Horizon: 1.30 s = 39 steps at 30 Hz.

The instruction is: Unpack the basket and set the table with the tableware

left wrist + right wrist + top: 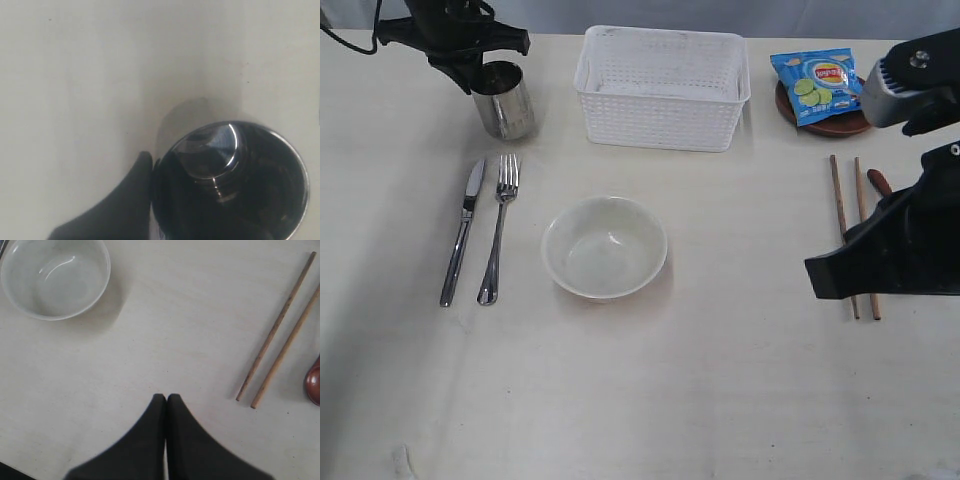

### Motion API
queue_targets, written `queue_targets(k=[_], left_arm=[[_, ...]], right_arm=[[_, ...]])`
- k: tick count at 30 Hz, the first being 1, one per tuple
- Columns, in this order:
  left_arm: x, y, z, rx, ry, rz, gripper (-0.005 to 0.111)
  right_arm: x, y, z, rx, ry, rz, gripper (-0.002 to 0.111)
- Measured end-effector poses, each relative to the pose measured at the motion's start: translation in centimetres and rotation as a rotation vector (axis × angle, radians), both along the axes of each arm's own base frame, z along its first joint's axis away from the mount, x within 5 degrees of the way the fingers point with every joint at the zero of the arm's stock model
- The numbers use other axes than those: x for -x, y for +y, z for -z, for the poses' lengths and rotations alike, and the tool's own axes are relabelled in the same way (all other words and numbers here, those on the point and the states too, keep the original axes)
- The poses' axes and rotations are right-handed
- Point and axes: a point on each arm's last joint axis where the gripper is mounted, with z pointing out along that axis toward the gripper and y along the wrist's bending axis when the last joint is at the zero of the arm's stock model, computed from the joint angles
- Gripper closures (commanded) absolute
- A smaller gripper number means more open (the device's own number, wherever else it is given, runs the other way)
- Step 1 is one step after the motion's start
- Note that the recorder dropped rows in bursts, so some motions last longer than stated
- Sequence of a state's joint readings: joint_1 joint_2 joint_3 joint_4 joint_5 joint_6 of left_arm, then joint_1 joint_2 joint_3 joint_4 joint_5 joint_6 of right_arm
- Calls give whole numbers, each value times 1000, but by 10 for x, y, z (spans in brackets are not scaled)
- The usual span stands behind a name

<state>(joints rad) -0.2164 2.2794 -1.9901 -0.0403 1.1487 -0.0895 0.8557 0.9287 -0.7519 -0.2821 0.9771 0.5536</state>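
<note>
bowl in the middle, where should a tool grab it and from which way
Pinch the bowl at its rim from straight above, straddling the wall: it stands upright and empty, and looks too wide to span.

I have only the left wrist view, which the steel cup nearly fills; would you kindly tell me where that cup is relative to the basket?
Observer: The steel cup is upright, left of the basket in the exterior view, with a gap between them.
Operator: Thank you. What lies nearest to it?
Observer: The knife and fork lie side by side just on the near side of it, with the bowl to their right.
Operator: And the right hand?
Observer: The right hand is shut and empty, above bare table between the bowl and the chopsticks.
</note>
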Motion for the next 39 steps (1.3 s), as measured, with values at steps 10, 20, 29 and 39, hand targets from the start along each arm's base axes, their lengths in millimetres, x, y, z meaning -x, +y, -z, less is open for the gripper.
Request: queue_targets(k=[10,20,29,39], left_arm=[[0,1,0,-12,-2,1,107],[0,1,0,-12,-4,1,107],[-2,1,0,-7,-25,0,107],[-3,2,8,-23,-10,3,107]], right_arm=[[0,0,0,0,0,0,109],[0,0,0,0,0,0,109],[0,0,0,-2,1,3,109],[0,0,0,-2,1,3,109]])
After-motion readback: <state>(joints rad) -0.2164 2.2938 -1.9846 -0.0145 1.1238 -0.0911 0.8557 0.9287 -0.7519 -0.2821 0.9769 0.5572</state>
